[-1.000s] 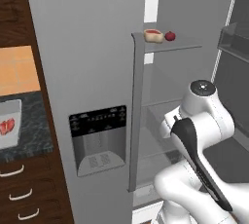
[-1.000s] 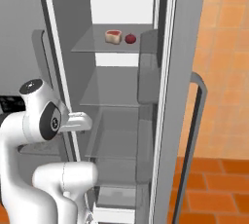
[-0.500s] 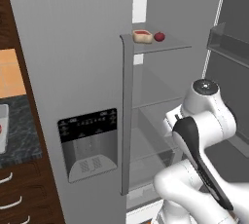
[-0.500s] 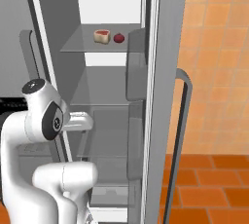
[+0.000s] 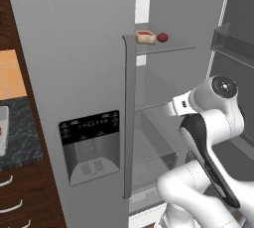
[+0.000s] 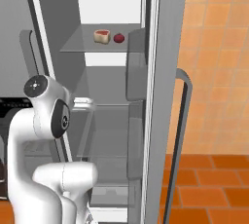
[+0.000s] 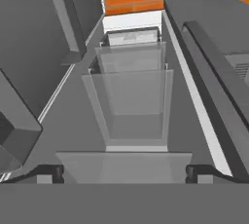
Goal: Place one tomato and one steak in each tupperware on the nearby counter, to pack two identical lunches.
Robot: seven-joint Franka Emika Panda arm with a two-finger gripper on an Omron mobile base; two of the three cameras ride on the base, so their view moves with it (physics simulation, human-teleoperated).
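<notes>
A home kitchen is shown: an open grey fridge [image 5: 94,98] with glass shelves [image 6: 104,45], orange tiled wall [image 6: 219,47], and dark wooden drawers [image 5: 20,197].

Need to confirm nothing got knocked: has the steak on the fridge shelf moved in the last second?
No. The steak sits beside the tomato on the same shelf; the camera shifted.

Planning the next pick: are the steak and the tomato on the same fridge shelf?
Yes, the steak and the tomato sit side by side on the upper glass shelf.
</notes>
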